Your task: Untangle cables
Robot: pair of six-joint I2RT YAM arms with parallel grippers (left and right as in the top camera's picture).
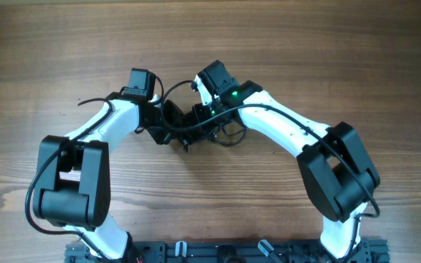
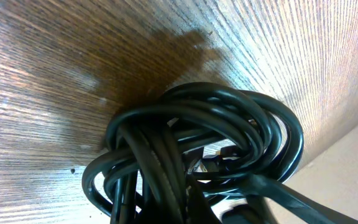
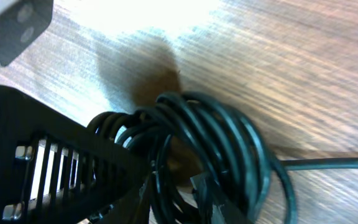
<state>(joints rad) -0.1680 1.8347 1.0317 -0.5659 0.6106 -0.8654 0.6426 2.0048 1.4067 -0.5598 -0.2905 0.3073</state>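
The cables [image 1: 186, 134] are a tight black bunch held off the wooden table between my two grippers at the table's middle. My left gripper [image 1: 171, 121] comes from the left and is shut on the bunch. In the left wrist view the coiled cables [image 2: 216, 121] lie around its dark fingers [image 2: 197, 208]. My right gripper [image 1: 205, 117] comes from the right and is part open among strands of the same bunch. In the right wrist view the cables [image 3: 219, 134] loop over its fingers [image 3: 182, 202], one strand [image 3: 334, 163] trails right, and the left gripper's black body [image 3: 36, 155] sits close at left.
The wooden table [image 1: 342, 58] lies all around. A small cable loop [image 1: 229, 139] hangs below the right wrist. A black mounting rail [image 1: 225, 252] runs along the front edge between the arm bases. The table's edge [image 2: 353, 155] shows in the left wrist view.
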